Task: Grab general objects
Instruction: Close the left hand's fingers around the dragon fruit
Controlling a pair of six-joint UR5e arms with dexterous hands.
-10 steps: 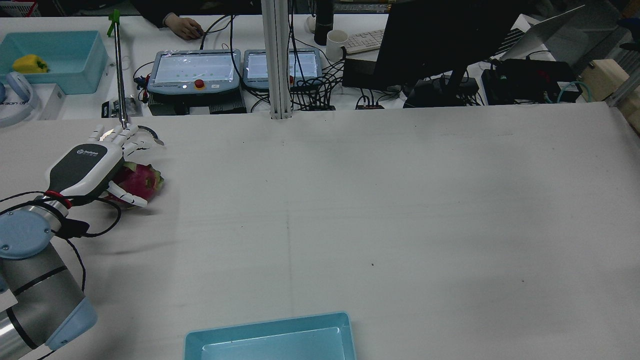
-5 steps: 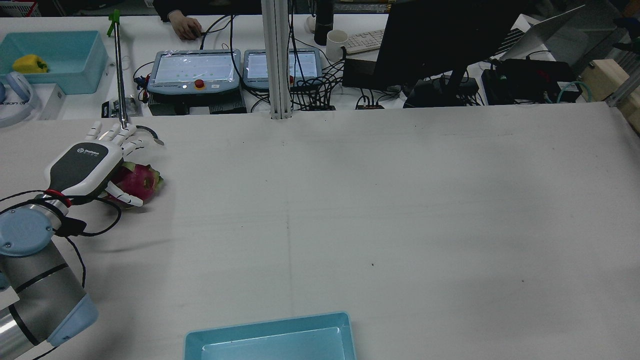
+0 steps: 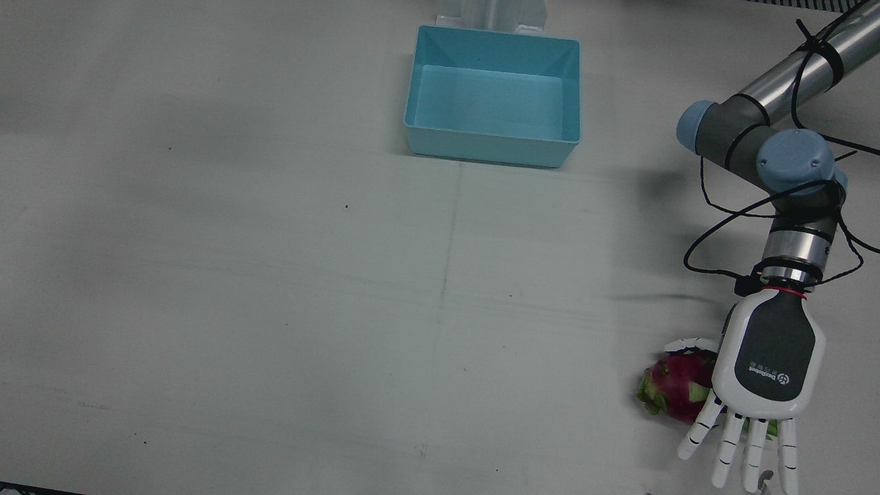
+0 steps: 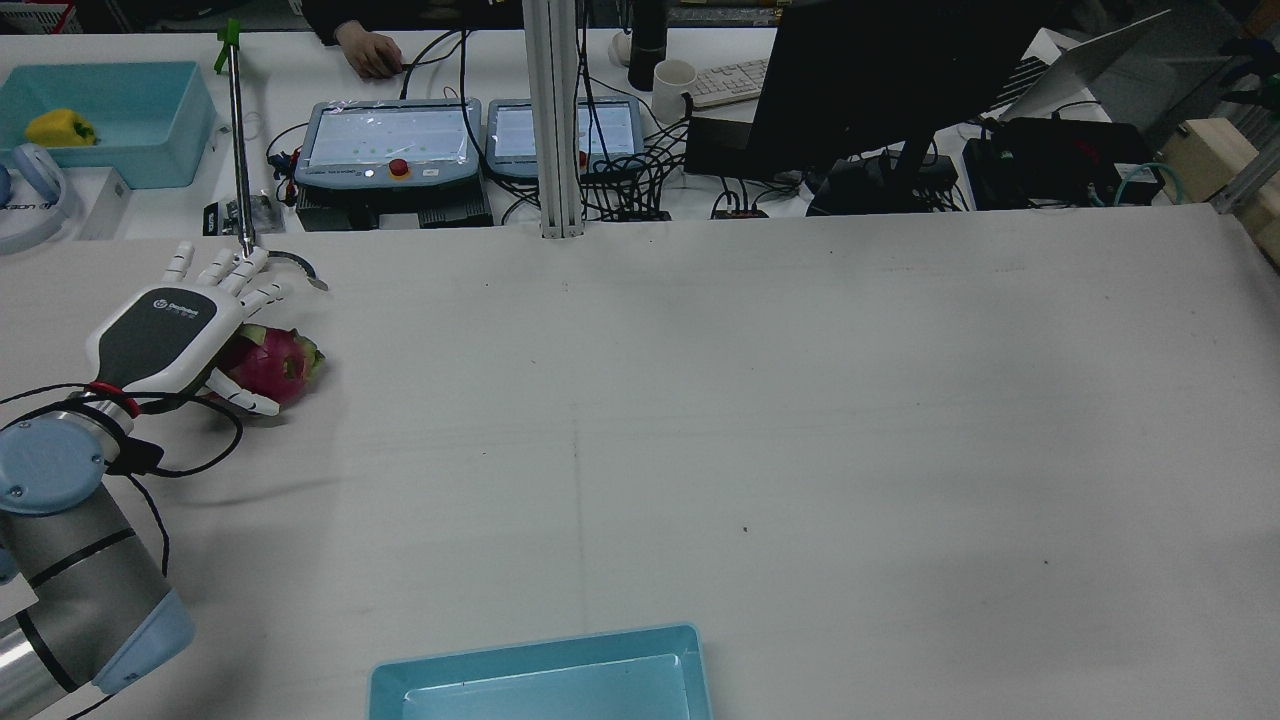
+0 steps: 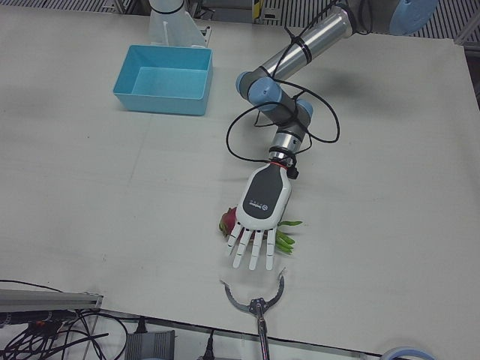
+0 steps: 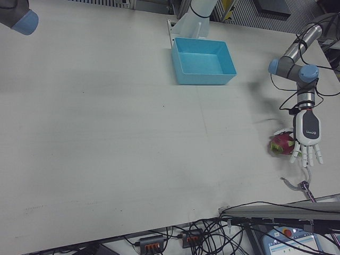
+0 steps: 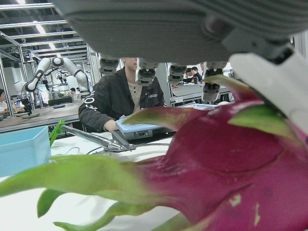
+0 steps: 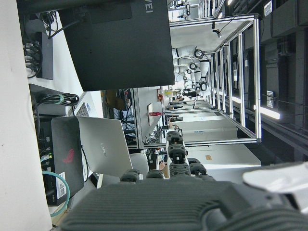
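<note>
A pink dragon fruit (image 4: pixel 278 364) with green scales lies on the white table at its far left in the rear view. It also shows in the front view (image 3: pixel 677 392), the left-front view (image 5: pixel 226 223) and the right-front view (image 6: pixel 280 143). My left hand (image 4: pixel 165 335) hovers palm-down over it with fingers spread and straight, holding nothing; it shows from the front too (image 3: pixel 766 364). In the left hand view the fruit (image 7: pixel 231 178) fills the frame just under the palm. My right hand (image 8: pixel 183 202) shows only in its own view, fingers extended and empty.
A light blue bin (image 3: pixel 491 148) stands empty at the table's middle near the pedestals, also in the rear view (image 4: pixel 540 655). A metal grabber tool (image 5: pixel 255 304) lies just beyond the left hand's fingertips at the table edge. Monitors and cables stand behind that edge.
My left hand has shifted slightly left and settled lower over the dragon fruit, fingers still spread. The fruit has barely moved.
</note>
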